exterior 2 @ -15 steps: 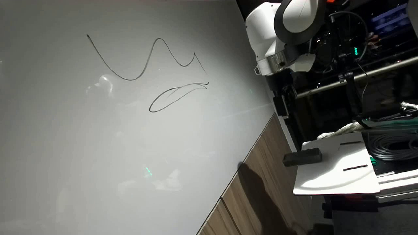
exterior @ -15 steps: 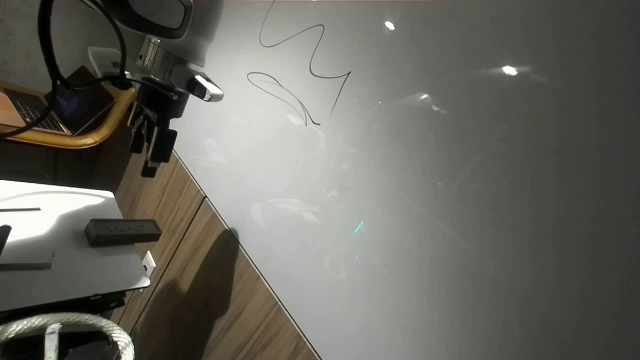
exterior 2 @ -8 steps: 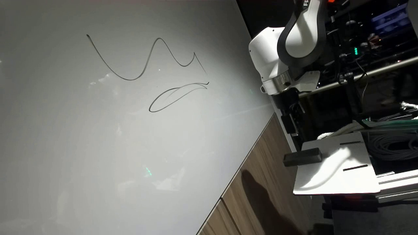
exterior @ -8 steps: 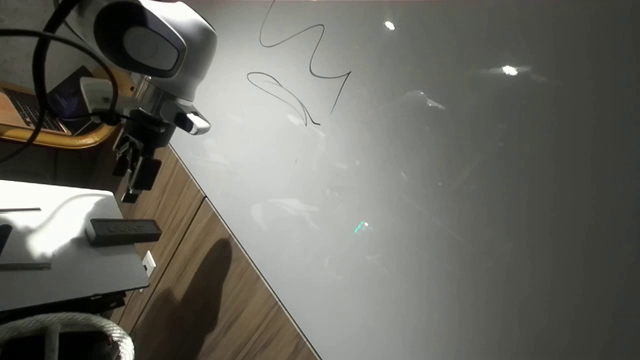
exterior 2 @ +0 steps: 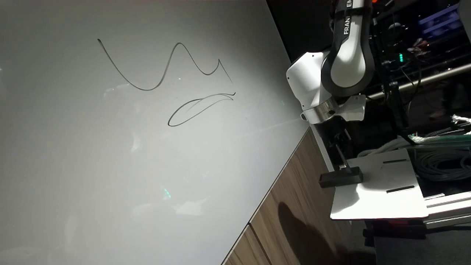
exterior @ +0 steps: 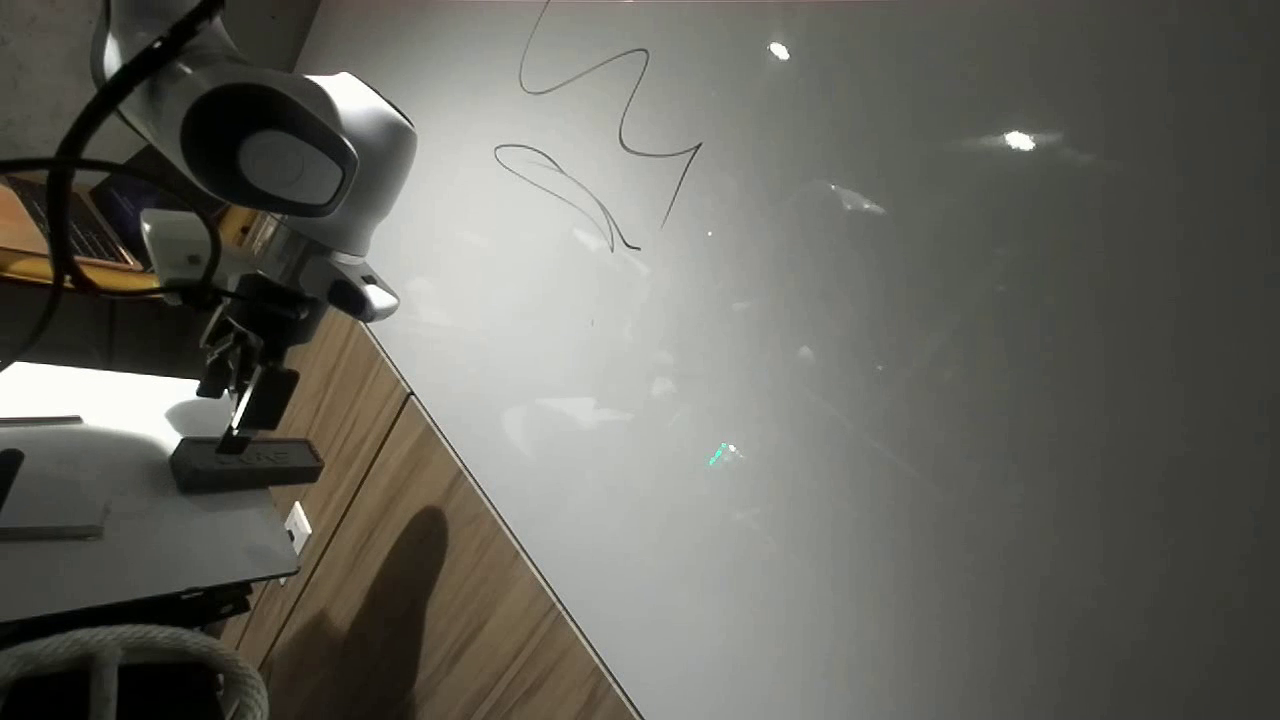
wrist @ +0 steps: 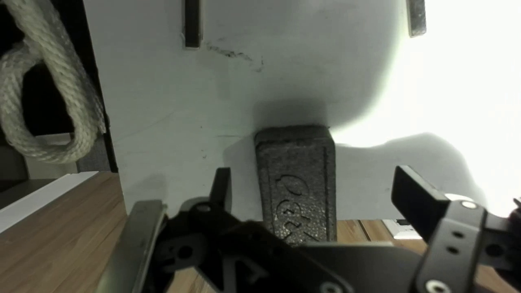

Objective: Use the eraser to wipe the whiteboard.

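The eraser (wrist: 299, 162) is a dark oblong block lying on the small white tabletop, one end jutting past its edge; it shows in both exterior views (exterior: 285, 463) (exterior 2: 333, 179). My gripper (wrist: 315, 189) is open, its fingers on either side of the eraser with gaps between in the wrist view. In both exterior views the gripper (exterior: 228, 412) (exterior 2: 342, 154) points down at the eraser, fingertips at or just above it; contact cannot be told. The whiteboard (exterior: 850, 520) (exterior 2: 121, 191) is a large pale-grey glossy panel bearing a dark wavy line (exterior 2: 171, 60) and a loop (exterior 2: 184, 110).
The white tabletop (exterior: 170, 560) (exterior 2: 382, 206) has slots. Wooden panels (exterior: 480, 600) border the whiteboard. A white rope (wrist: 61, 77) hangs beside the tabletop. A laptop (exterior: 60, 225) sits behind the arm. A metal bar (exterior 2: 423, 81) and coiled cable (exterior 2: 441, 165) are near.
My arm and gripper have moved down from above the tabletop to the eraser. The gripper stays open. The eraser and the lines on the whiteboard have not moved.
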You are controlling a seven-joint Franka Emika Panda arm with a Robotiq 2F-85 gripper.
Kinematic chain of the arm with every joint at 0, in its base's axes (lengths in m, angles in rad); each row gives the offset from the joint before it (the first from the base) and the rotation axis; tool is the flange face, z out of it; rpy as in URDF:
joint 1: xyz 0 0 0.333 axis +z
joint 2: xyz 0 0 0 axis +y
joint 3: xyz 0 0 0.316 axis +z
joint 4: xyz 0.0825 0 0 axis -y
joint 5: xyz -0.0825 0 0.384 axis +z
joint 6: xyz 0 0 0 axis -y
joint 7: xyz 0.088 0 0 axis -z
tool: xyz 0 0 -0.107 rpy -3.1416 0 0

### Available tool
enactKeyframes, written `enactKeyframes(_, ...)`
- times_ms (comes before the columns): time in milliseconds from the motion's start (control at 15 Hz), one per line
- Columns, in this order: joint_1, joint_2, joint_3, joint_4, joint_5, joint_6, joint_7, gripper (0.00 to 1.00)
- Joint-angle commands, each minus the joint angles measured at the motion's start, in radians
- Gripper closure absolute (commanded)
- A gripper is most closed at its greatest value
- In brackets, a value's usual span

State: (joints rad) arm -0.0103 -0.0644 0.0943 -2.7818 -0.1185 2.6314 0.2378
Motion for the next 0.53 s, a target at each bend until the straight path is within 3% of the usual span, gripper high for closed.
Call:
enactKeyframes(0,-0.003,0.04,-0.026,0.001,-0.071,0.042,0.04,0.0)
enactKeyframes(467,0.012,0.088,-0.046,0.002,-0.15,0.077,0.091,0.0)
